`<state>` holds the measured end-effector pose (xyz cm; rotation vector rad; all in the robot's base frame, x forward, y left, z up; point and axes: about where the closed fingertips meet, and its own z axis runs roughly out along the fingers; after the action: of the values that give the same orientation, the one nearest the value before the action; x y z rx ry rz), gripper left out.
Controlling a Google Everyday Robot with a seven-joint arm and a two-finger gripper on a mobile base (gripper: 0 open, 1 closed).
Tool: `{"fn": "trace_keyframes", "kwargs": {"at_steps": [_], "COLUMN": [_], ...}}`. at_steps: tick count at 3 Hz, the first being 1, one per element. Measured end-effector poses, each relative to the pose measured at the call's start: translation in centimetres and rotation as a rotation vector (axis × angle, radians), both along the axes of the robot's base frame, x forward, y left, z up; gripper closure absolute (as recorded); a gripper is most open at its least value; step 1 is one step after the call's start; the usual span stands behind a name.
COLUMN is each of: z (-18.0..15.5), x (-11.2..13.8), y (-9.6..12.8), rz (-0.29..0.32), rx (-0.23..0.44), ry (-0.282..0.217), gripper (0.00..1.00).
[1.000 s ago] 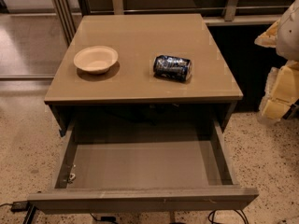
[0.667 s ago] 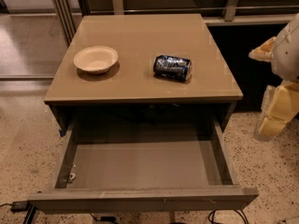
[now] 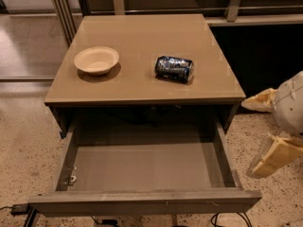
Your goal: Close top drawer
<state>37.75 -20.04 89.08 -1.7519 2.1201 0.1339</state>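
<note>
Top drawer (image 3: 142,203) stands fully out. My gripper (image 3: 249,137) hangs right of it, jaws wide, empty. Approach step, I reckon: next, reach near front, push inward.

Shows the gripper (image 3: 248,137) at the right edge of the frame, cream fingers (image 3: 267,157) spread wide apart, tips pointing left from a rounded white wrist (image 3: 291,108).

Only one camera here: it sits high in front of the cabinet (image 3: 142,37), fairly close, tilted down. The top drawer (image 3: 142,169) fills 6 o'clock, the tabletop runs toward 12. The gripper (image 3: 255,136) pokes in around 4 o'clock, fingers spread apart.
</note>
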Motion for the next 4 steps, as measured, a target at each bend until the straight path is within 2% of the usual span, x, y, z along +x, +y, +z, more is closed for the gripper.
{"fn": "trace_keyframes", "kwargs": {"at_steps": [1,3,4], "z": [-2.96,-3.62,-3.62], "x": [-2.14,-2.67,-2.67], "y": [0.02,0.06,0.06], "rz": [0.0,0.002,0.002], "rx": [0.067,0.081,0.081], "ry": [0.02,0.027,0.027], "gripper": [0.42,0.88,1.0]}}
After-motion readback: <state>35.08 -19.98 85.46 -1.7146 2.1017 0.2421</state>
